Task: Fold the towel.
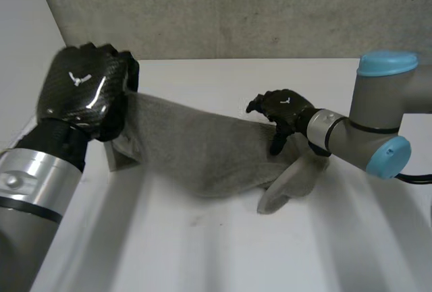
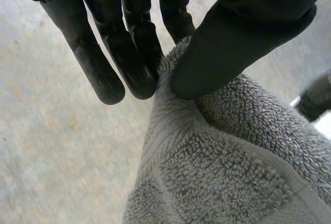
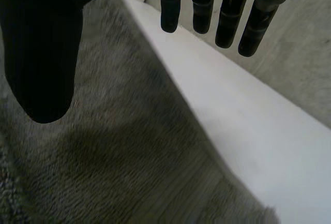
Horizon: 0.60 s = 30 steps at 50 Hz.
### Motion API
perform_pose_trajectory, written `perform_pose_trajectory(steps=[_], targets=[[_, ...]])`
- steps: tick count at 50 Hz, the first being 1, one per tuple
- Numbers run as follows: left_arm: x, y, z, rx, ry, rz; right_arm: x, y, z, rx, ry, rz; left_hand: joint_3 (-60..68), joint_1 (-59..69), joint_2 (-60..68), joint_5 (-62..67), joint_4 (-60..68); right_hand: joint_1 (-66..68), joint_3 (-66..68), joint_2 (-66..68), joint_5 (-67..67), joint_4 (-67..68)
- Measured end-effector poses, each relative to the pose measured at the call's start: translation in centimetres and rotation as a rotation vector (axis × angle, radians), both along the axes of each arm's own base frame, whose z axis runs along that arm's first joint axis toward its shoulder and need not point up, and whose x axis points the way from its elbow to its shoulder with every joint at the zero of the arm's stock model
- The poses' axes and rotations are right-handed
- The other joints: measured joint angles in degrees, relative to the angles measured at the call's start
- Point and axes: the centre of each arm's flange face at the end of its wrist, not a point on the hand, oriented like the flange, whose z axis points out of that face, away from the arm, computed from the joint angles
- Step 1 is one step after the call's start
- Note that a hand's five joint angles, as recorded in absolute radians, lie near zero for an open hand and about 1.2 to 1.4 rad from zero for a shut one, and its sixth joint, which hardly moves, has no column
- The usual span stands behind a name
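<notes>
Lifting step: left hand (image 1: 81, 93), upper left, pinches the towel (image 1: 196, 150) by one end above the table (image 1: 236, 251); right hand (image 1: 283, 110), centre right, fingers slack, needs a grip next.

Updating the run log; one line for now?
left hand pinches towel edge, lifted | right hand open, over towel | towel sags between hands

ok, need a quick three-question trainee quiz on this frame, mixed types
1. True or false: the left hand pinches the towel.
2. On the right hand, the fingers are: A) curled round the towel, B) straight, C) balled in a fist.
3. What colour is the table?

Key: 1 true; 2 B; 3 white.
</notes>
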Motion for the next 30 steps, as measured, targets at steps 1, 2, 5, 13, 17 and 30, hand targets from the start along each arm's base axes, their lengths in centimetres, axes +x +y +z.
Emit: perform_pose_trajectory(steps=[1,2,5,13,17,30], targets=[[0.1,0.2,0.3,-0.007,0.003,-0.002,0.1,0.0,-0.4,0.009,0.001,0.005,0.00,0.00,0.00,-0.01,0.00,0.00,0.00,0.00,0.00,0.00],[0.2,0.4,0.5,-0.011,0.005,-0.003,0.3,0.0,-1.0,0.020,0.003,0.012,0.00,0.00,0.00,0.00,0.00,0.00,0.07,0.00,0.00,0.00],[0.4,0.7,0.7,-0.011,0.005,-0.004,0.8,0.3,-2.2,0.042,0.007,0.029,0.00,0.00,0.01,-0.01,0.01,0.00,0.16,0.03,0.66,0.12],[0.7,0.9,0.4,0.010,-0.006,0.003,1.8,0.2,-4.5,0.064,0.019,0.040,0.00,0.00,0.02,0.00,0.01,2.43,5.38,3.13,5.22,4.65],[0.8,1.0,0.2,0.013,-0.008,0.007,1.9,-0.4,-4.5,0.047,0.017,0.020,0.00,0.00,0.02,-0.01,0.02,9.32,12.96,11.45,12.06,12.20],[1.5,-1.8,0.4,-0.003,-0.008,0.058,0.8,-4.7,4.8,-0.339,-0.050,-0.249,0.04,0.00,0.10,-0.01,0.02,40.23,53.15,51.28,49.81,52.86]])
